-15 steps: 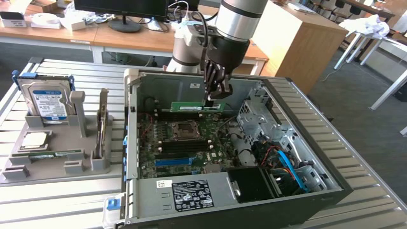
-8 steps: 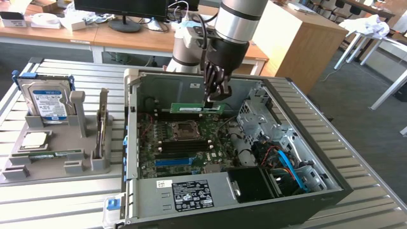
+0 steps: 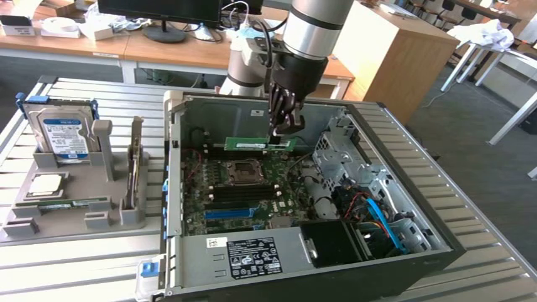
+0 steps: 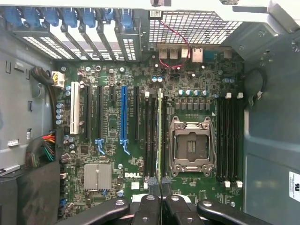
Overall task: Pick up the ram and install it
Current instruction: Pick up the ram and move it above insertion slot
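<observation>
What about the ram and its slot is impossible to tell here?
Wrist view: which of the memory slots it is over; the edge-on ram covers that.
Ram label text: too small.

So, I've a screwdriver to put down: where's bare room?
Bare table slats in front of the grey holder, and a strip beside the case on the exterior view's right. Crowded: inside the case, where the pincer holds the ram.

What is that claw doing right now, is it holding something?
Gripper: closed, holding the ram over the motherboard.
</observation>
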